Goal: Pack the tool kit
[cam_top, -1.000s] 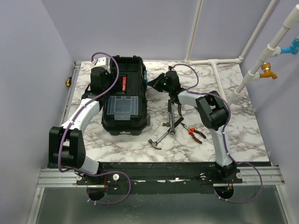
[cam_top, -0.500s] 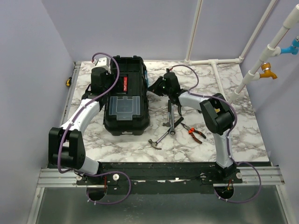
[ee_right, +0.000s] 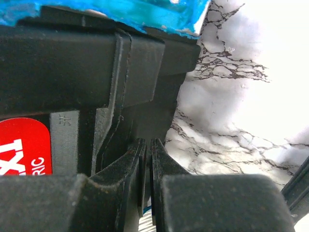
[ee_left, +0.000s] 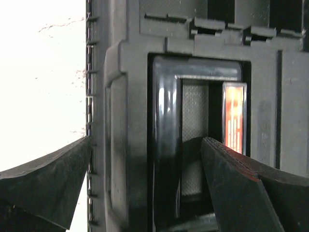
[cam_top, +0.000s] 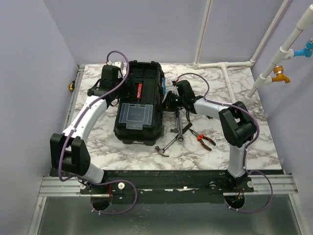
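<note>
The black toolbox lies closed on the marble table, with a clear lidded compartment on top. My left gripper is open over the box's far left part. In the left wrist view its fingers straddle the glossy black handle and the lid's left edge. My right gripper is shut and sits against the box's right side; the right wrist view shows its tips at the box wall. Loose wrenches, a hammer and red-handled pliers lie to the right of the box.
A yellow-and-black tool lies at the table's far left edge. White pipes run along the back right. A blue part shows on the box's right side. Bare marble lies right of the tools.
The toolbox has shifted right and turned slightly. My left arm moved right with it, over the handle. My right gripper dropped lower against the box's right side.
</note>
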Controlling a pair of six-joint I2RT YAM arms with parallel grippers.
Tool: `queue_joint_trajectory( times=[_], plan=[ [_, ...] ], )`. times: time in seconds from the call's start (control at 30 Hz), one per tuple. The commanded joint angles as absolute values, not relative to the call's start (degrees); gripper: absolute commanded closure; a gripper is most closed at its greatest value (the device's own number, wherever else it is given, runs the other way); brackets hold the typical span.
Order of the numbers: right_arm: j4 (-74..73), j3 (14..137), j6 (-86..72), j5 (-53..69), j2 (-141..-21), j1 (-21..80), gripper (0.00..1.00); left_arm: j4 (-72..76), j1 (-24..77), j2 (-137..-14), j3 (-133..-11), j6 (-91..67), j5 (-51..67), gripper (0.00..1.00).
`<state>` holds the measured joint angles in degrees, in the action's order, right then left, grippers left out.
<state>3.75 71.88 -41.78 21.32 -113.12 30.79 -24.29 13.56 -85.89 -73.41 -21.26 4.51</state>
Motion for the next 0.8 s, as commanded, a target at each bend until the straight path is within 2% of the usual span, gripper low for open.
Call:
queue_joint_trajectory(
  times=[0.0,0.1,0.3,0.5,0.63,0.77],
  plan=[
    [-5.0,78.4,-32.0,31.9,-114.3,32.7,0.84,-35.6,18.1,-81.4,-76.5,-19.9,8.8,0.01],
    [-8.2,79.0,-28.6,31.9,-115.8,32.7,0.85,-41.5,20.6,-79.3,-79.7,-17.8,3.7,0.01],
    [-5.5,75.2,-29.6,31.6,-116.2,32.7,0.87,-45.5,25.8,-72.5,-80.6,-17.4,-5.4,0.01],
    [-2.6,71.3,-30.0,35.0,-115.4,32.7,0.88,-42.3,34.0,-65.8,-74.1,-16.9,-3.2,0.01],
    [2.2,65.6,-31.8,42.4,-113.1,32.7,0.89,-39.2,40.0,-63.5,-69.0,-13.7,-0.1,0.07],
    [3.6,60.8,-31.6,45.3,-108.7,32.7,0.89,-37.3,43.4,-60.8,-65.6,-11.9,-1.8,0.08]
  ],
)
